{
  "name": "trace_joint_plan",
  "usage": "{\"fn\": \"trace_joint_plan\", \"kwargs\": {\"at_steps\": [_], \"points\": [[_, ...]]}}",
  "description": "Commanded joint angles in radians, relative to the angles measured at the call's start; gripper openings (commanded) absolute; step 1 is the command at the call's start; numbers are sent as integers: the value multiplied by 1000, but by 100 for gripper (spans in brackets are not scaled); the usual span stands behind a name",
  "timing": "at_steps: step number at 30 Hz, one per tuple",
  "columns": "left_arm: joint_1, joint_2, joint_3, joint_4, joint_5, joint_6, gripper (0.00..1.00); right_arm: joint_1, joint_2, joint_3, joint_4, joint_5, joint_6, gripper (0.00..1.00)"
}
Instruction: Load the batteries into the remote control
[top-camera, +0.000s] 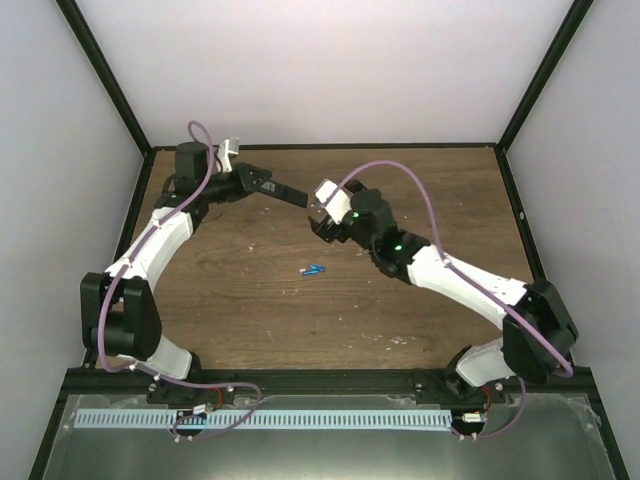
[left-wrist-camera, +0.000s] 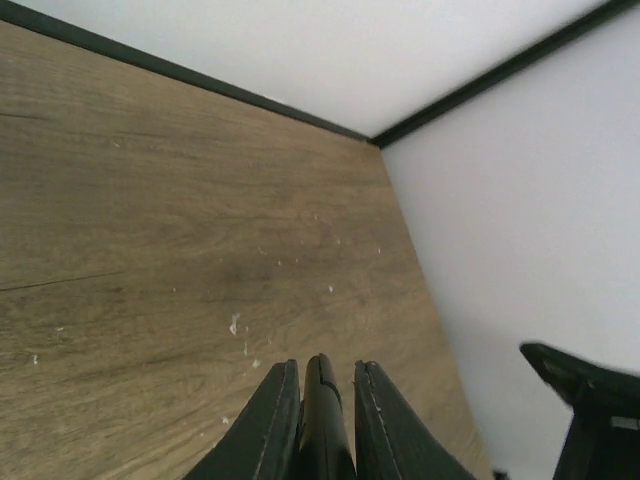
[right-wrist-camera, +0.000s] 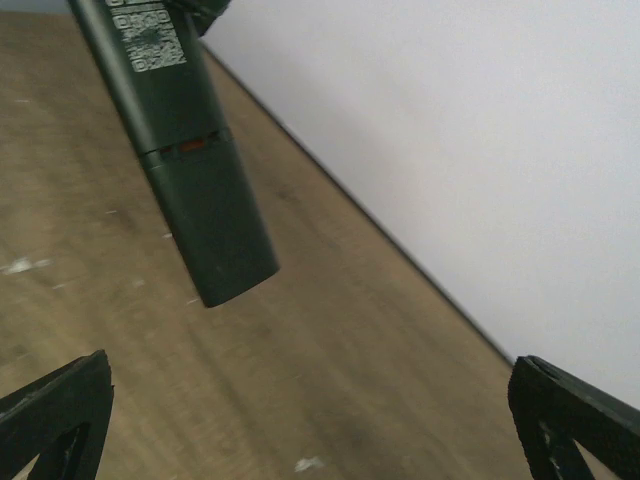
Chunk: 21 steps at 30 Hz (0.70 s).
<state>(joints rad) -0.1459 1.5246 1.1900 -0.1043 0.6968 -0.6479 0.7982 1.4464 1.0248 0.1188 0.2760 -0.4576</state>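
Note:
My left gripper (top-camera: 262, 182) is shut on the remote control (top-camera: 288, 191), a slim black bar held above the table with its free end toward the right arm. In the left wrist view the remote (left-wrist-camera: 322, 410) sits clamped between the two fingers (left-wrist-camera: 268, 420). In the right wrist view its back (right-wrist-camera: 185, 160) shows a white code label and a seam with a small red mark. My right gripper (top-camera: 316, 208) stands wide open just past the remote's free end, with nothing between its fingers (right-wrist-camera: 60, 415). The blue batteries (top-camera: 314, 269) lie on the table, nearer than both grippers.
The wooden table (top-camera: 400, 300) is ringed by white walls with a black frame; the back wall edge (right-wrist-camera: 400, 250) runs close behind the grippers. Pale specks (left-wrist-camera: 235, 325) dot the wood. A metal ledge (top-camera: 320, 430) lies in front of the arm bases.

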Motion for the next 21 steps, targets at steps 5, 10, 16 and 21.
{"fn": "trace_joint_plan", "kwargs": {"at_steps": [5, 10, 16, 21], "points": [[-6, 9, 30, -183, 327, 369, 0, -70, -130, -103, -176, -544, 88, 100], [-9, 17, 35, -293, 437, 481, 0, -70, -146, -134, -176, -607, 49, 100], [-29, -6, 8, -279, 519, 492, 0, -69, -120, -134, -147, -569, 40, 99], [-72, 0, 20, -304, 530, 514, 0, -70, -89, -101, -151, -547, 37, 92]]}}
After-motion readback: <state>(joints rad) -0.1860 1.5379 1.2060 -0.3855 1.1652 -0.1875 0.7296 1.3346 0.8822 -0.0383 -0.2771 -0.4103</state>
